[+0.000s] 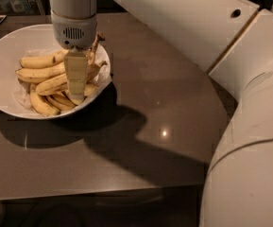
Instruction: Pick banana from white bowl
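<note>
The white bowl (4,51) sits at the left of the dark table and holds several yellow bananas. A long, gently curved banana (39,73) lies across the middle of the pile, its right end hidden behind my gripper. My gripper (76,97) points straight down into the right half of the bowl, its tip among the bananas near the front rim. A stem (96,44) sticks up just right of the gripper's wrist. Nothing is lifted out of the bowl.
The bowl stands on a dark glossy table (164,103) whose front edge runs along the bottom. My white arm (249,150) fills the right side and top of the view. Dark objects stand beyond the table at the top left.
</note>
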Motion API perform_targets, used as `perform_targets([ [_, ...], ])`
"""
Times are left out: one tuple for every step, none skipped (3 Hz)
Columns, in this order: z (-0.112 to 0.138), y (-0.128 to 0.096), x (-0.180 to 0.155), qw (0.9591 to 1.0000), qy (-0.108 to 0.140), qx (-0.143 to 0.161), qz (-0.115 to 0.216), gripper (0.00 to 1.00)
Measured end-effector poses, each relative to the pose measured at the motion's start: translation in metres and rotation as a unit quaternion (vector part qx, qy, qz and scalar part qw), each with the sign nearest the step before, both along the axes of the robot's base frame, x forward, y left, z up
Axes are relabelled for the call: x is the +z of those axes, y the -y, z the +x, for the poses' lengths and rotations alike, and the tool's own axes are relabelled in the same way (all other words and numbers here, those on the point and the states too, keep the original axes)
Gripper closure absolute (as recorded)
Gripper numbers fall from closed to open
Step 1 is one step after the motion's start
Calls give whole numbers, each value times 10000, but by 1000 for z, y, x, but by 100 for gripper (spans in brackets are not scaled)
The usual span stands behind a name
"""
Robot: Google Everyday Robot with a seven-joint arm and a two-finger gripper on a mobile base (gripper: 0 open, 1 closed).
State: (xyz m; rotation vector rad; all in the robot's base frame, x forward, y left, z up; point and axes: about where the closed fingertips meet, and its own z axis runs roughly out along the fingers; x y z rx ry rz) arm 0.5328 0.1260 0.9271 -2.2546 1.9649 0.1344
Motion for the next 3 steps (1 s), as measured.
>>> perform_targets([
  [1, 5, -10, 9999, -144, -36, -31, 23],
  [1, 5, -7, 9999, -143, -37, -31, 39],
  [2, 6, -6, 9998, -170, -64, -33, 59],
])
